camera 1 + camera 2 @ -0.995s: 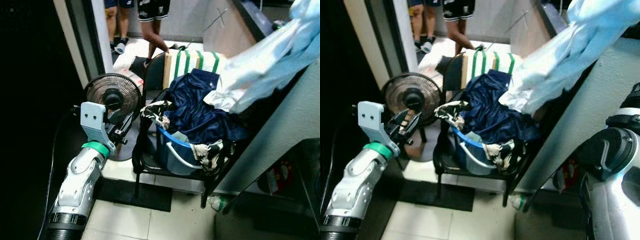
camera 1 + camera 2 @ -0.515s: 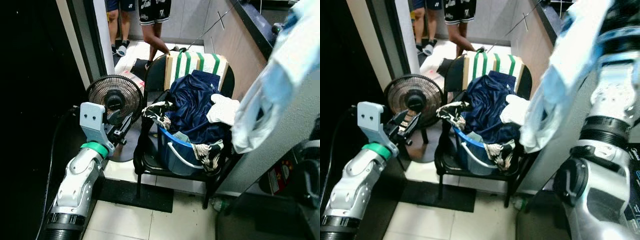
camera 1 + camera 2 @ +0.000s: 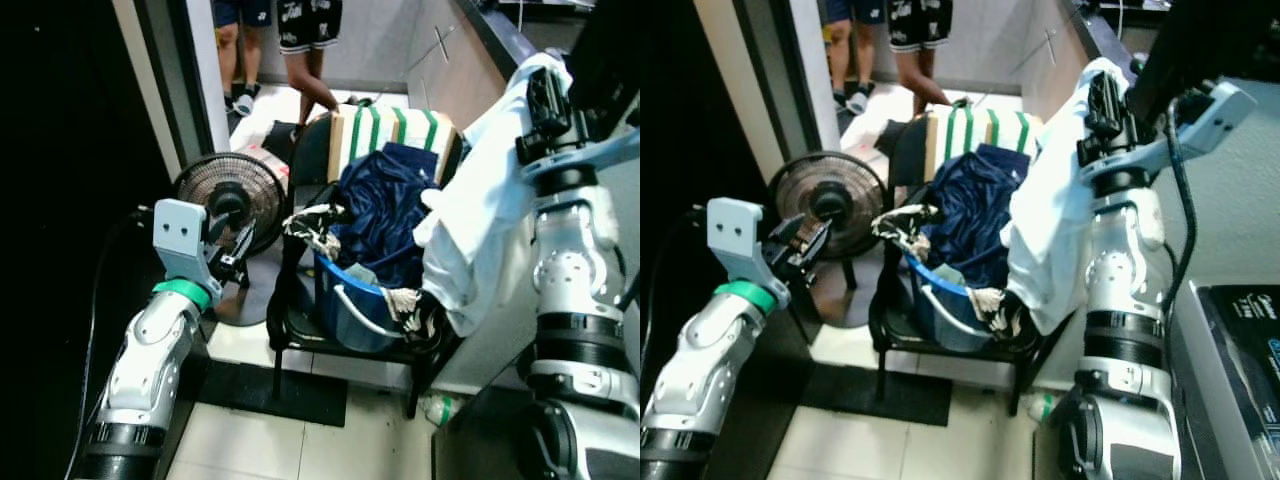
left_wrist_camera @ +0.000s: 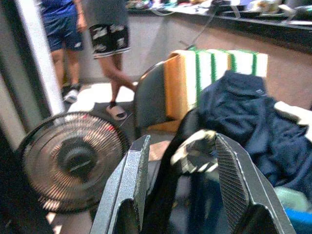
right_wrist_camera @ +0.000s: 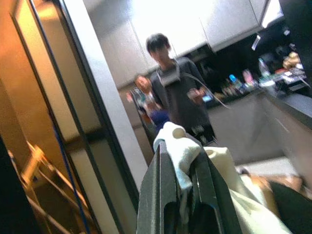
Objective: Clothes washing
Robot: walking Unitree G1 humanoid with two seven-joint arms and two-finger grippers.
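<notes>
1. White cloth is what I have in hand: my right gripper (image 3: 1102, 98) is pressed together on a bunched fold of the white garment (image 3: 470, 235), and the rest hangs down my right forearm, its lower edge just off the right side of the black chair (image 3: 300, 330).
2. On that chair sits the blue basket (image 3: 345, 305), heaped with a navy garment (image 3: 385, 215) and a patterned black-and-white piece (image 3: 312, 222) draped over its left rim. A green-striped cushion (image 3: 385, 125) leans against the chair back.
3. My left gripper (image 3: 232, 252) hovers left of the chair, in front of the floor fan (image 3: 222, 190), its fingers (image 4: 134, 180) spread and holding nothing.
4. Beyond the chair, two people (image 3: 300, 40) stand in the doorway area.
5. I judge this to be the lifting-out step: one item is clear of the basket and must now go to the washer, which I cannot see from here. The next move calls for keeping the pinch firm and carrying the trailing hem clear of the chair arm so it doesn't snag.
6. Compared with a second ago, the garment was spread wide across the upper right of the chair; now it is gathered and hangs straight, and my right arm has swung into sight beside the chair. My left gripper has barely shifted.
</notes>
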